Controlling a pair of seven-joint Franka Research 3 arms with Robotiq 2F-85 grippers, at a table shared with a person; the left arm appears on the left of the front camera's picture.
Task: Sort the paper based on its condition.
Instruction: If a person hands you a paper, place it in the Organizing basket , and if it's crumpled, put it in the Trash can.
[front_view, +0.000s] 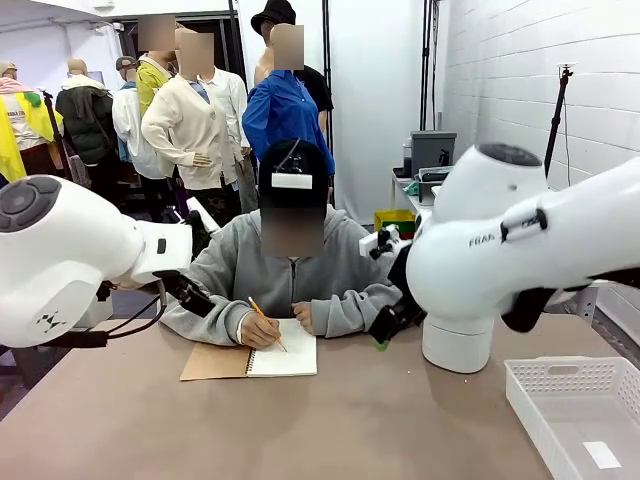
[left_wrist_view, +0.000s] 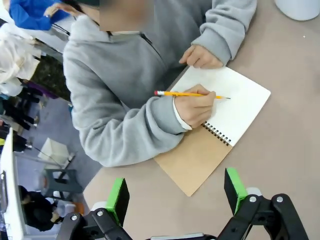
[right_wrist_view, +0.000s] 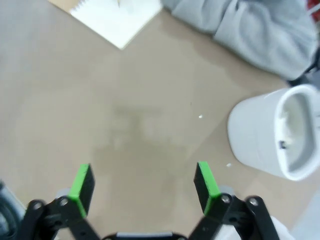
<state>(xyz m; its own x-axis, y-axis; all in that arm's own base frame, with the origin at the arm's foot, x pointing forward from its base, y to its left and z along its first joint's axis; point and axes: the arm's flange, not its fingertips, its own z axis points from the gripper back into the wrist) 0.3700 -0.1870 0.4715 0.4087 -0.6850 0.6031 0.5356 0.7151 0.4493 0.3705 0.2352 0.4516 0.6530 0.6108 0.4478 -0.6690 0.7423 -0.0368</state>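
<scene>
Paper for sorting sits, at this moment, as one open white page (left_wrist_view: 235, 105) bound into the spiral notebook (front_view: 215, 362), which lies on the table (front_view: 380, 430) at the far side, right in front of the person. The page looks smooth, flat and uncreased, with the brown cover folded out beside it. The person's writing hand (left_wrist_view: 195, 107) rests on the page with a yellow pencil (left_wrist_view: 185, 93), and the other hand lies at the page's far edge. Sorting proper has not begun, I judge: this is the preparing step, with nothing loose for the arms to take. The left gripper (left_wrist_view: 176, 181) hangs above the near edge of the notebook, jaws spread wide and holding nothing. The right gripper (right_wrist_view: 142, 172) hovers over bare tabletop, well apart from the page, its jaws likewise released. A white basket (front_view: 540, 400) waits at the near right corner (a small flat white slip lies on its floor, paper or label I cannot tell). The next move calls for a freed sheet within reach, then a low, flat pinch at its edge.
</scene>
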